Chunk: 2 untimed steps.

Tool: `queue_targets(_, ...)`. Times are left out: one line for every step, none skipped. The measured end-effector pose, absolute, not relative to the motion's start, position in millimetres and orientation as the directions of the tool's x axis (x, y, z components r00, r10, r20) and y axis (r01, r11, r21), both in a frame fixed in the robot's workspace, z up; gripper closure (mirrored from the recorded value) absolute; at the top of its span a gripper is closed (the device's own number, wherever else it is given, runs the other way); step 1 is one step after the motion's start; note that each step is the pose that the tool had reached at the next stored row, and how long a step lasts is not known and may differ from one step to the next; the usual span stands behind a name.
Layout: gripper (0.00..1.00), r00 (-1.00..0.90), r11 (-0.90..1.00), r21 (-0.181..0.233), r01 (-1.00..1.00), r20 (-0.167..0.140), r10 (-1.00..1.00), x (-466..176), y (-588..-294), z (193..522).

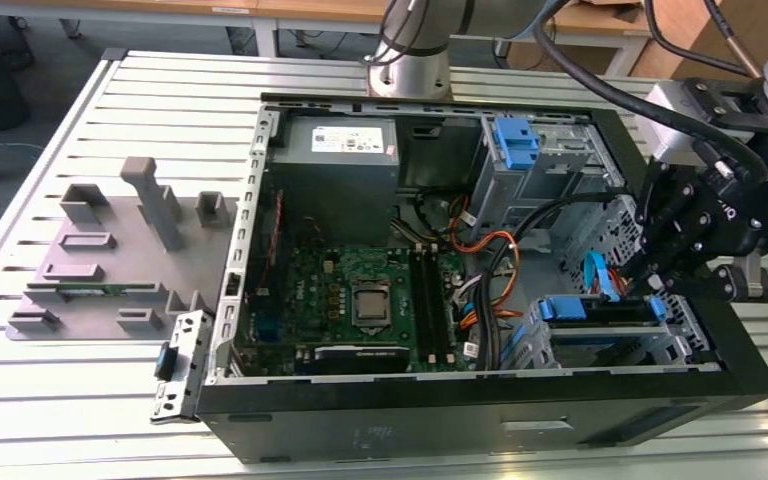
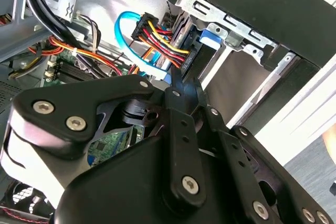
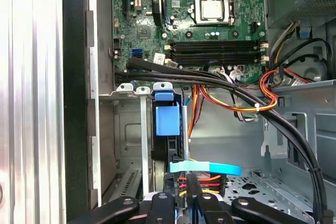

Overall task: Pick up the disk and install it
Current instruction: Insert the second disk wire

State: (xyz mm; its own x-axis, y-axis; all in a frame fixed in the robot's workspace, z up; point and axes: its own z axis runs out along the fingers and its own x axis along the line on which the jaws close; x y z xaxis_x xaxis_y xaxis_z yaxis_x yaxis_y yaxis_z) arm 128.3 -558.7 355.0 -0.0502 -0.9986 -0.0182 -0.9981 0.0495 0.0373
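The disk (image 1: 600,318) sits edge-on in the drive cage at the case's front corner, on the exterior view's right, its blue tab (image 1: 576,307) facing the motherboard. In the first wrist view the disk (image 3: 170,153) is a dark slab under its blue tab (image 3: 167,120). My gripper (image 1: 654,285) hangs just above the cage, at the disk's cabled end. In the second wrist view my gripper (image 2: 186,83) has its fingertips (image 2: 177,84) drawn together, shut, right by the disk (image 2: 192,51) and its red-yellow power plug (image 2: 152,31). I see nothing held between them.
The open computer case (image 1: 357,425) lies on a slatted table (image 1: 77,400). A light-blue data cable (image 3: 206,168) and orange and black wire bundles (image 3: 236,98) run beside the cage. A bare blue bracket (image 1: 515,140) sits in the far bay. A grey fixture plate (image 1: 104,260) is on the exterior view's left.
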Motion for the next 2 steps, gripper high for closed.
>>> queue_targets(0.76, -0.050, 0.049, 0.037, -0.998, -0.018, -0.999, 128.3, -558.7, 355.0)
queue_targets(0.76, -0.050, 0.049, 0.037, -0.998, -0.018, -0.999, 128.3, -558.7, 355.1)
